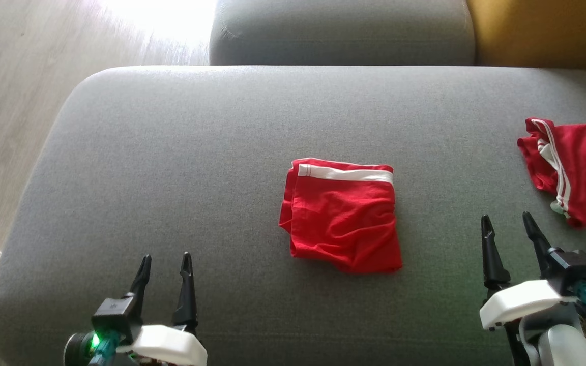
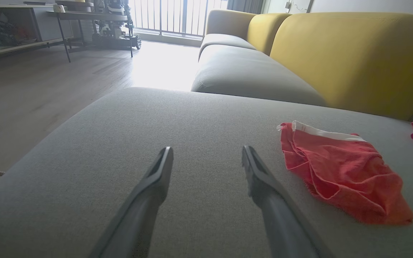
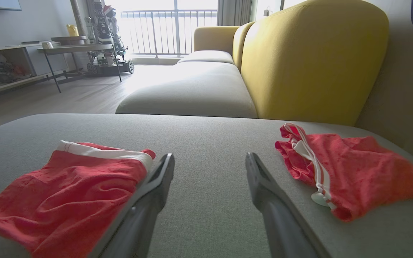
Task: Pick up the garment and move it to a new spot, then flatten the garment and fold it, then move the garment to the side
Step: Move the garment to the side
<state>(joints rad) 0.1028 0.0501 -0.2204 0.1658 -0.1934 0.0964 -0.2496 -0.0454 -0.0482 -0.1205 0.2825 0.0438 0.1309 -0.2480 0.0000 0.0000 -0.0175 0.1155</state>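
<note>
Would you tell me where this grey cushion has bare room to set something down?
Widest: the grey sofa cushion left of the folded red garment, to its edge. Narrower: the strip between that and the crumpled red white-striped garment; the right end is crowded.

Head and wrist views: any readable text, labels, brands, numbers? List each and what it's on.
None readable.
Folded red garment: its white waistband looks plain, no print visible.
Second red garment: white stripes, no lettering visible.
Left tool and right tool: no legible markings.
Shelf clutter: too small and blurred to read.
</note>
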